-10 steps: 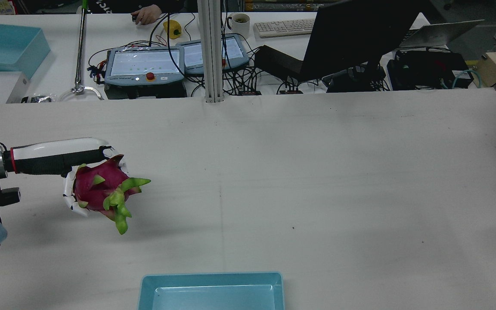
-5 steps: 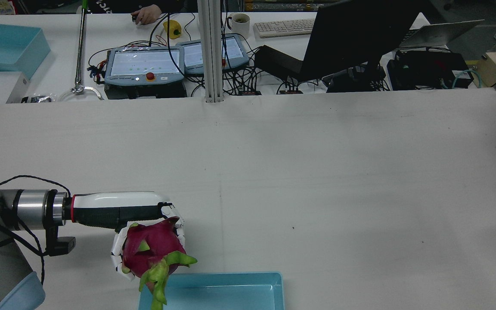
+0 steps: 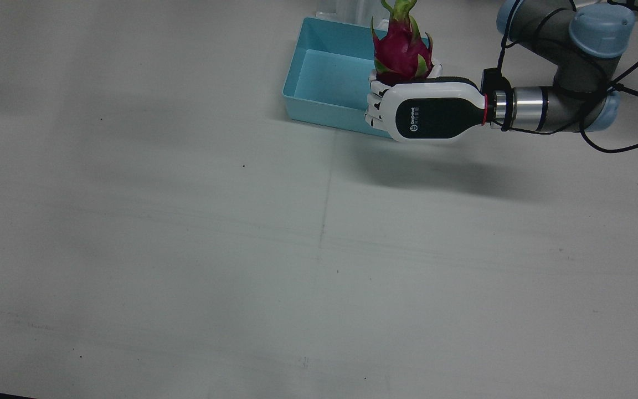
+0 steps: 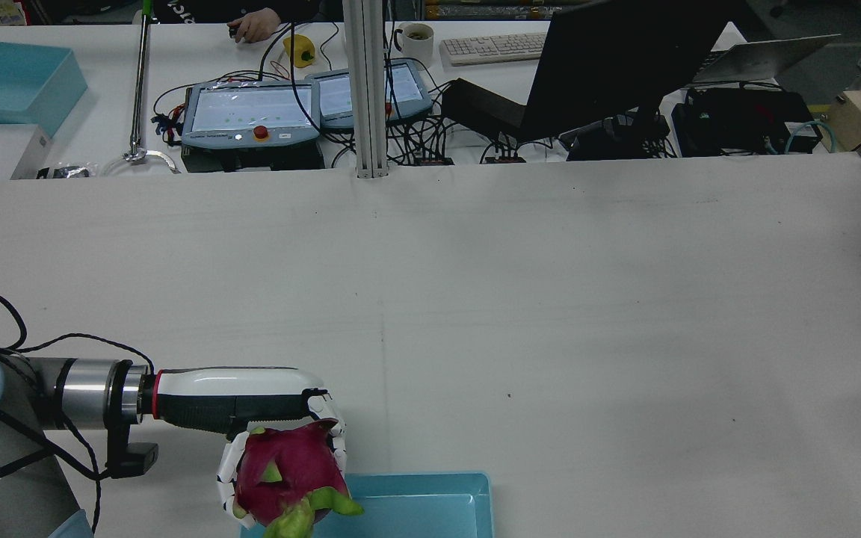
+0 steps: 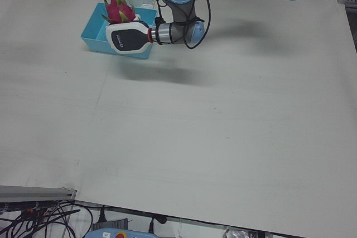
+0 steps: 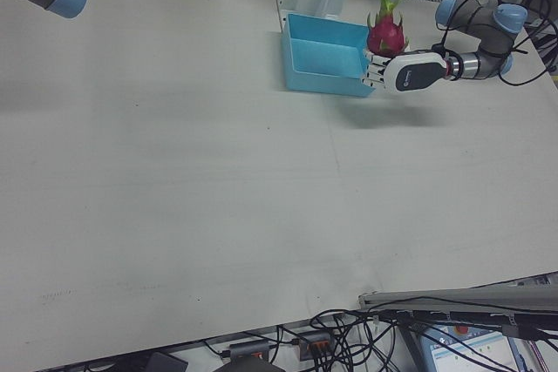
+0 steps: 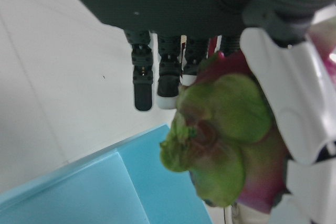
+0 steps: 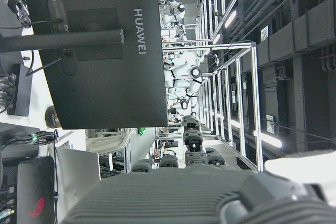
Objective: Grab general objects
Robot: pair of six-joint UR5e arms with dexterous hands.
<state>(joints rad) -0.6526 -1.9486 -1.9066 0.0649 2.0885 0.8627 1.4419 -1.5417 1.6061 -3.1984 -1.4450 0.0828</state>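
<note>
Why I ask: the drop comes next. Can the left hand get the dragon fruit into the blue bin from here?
Probably yes. The left hand holds the dragon fruit at the blue bin's near corner, and nothing stands between them; the bin looks empty.

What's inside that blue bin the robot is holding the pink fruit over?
The blue bin looks empty wherever its floor shows. The dragon fruit, held in the left hand, hangs above the bin's near corner and covers that part, so nothing can be seen there.

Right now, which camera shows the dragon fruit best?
The front view: most of the dragon fruit shows above the left hand, at the blue bin's edge. Rear view crops it; the side-front views show it small; the left hand view blurs it.
</note>
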